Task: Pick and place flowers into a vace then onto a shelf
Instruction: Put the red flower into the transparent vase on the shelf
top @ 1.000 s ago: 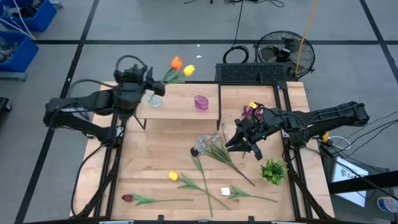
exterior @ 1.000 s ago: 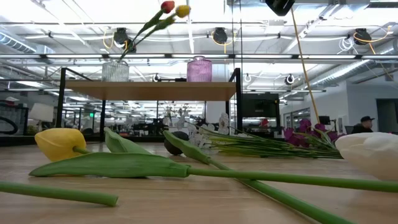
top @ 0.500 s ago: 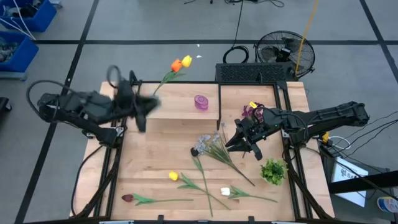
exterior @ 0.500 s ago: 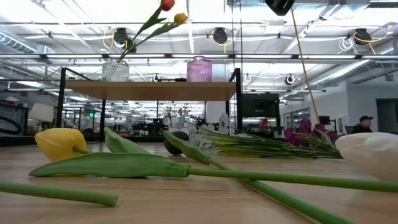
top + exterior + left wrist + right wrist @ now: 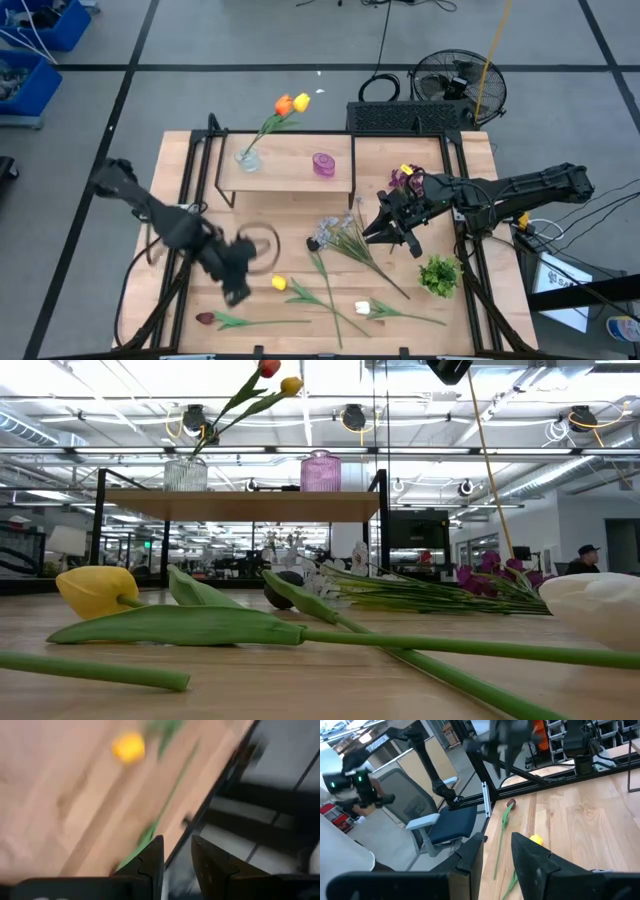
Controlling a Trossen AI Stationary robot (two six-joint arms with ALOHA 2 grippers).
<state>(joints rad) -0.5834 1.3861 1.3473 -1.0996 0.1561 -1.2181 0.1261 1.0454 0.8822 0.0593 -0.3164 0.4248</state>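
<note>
The shelf (image 5: 285, 172) stands at the table's far side. A clear vase (image 5: 247, 158) stands on it and holds the orange and yellow flowers (image 5: 290, 103). A purple vase (image 5: 323, 164) stands beside it. On the tabletop lie a yellow tulip (image 5: 279, 283), a white tulip (image 5: 363, 309), a dark red tulip (image 5: 205, 318), pale sprays (image 5: 340, 235) and a purple cluster (image 5: 405, 180). My left gripper (image 5: 235, 282) is blurred over the near-left of the table, left of the yellow tulip (image 5: 129, 747), partly open and empty. My right gripper (image 5: 382, 228) hovers right of the sprays, partly open and empty.
A leafy green tuft (image 5: 438, 272) lies near the table's right edge. Bare wood lies between the shelf and the near flowers. A fan (image 5: 460, 85) and a black crate (image 5: 405, 117) stand beyond the far edge. In the low view the yellow tulip (image 5: 98, 590) and white tulip (image 5: 600, 610) lie nearest.
My left arm has swung fast away from the clear vase on the shelf, first toward the table's left edge, then toward the near edge, ending beside the yellow tulip. The vase stays standing on the shelf, and its two flowers have swayed a little.
</note>
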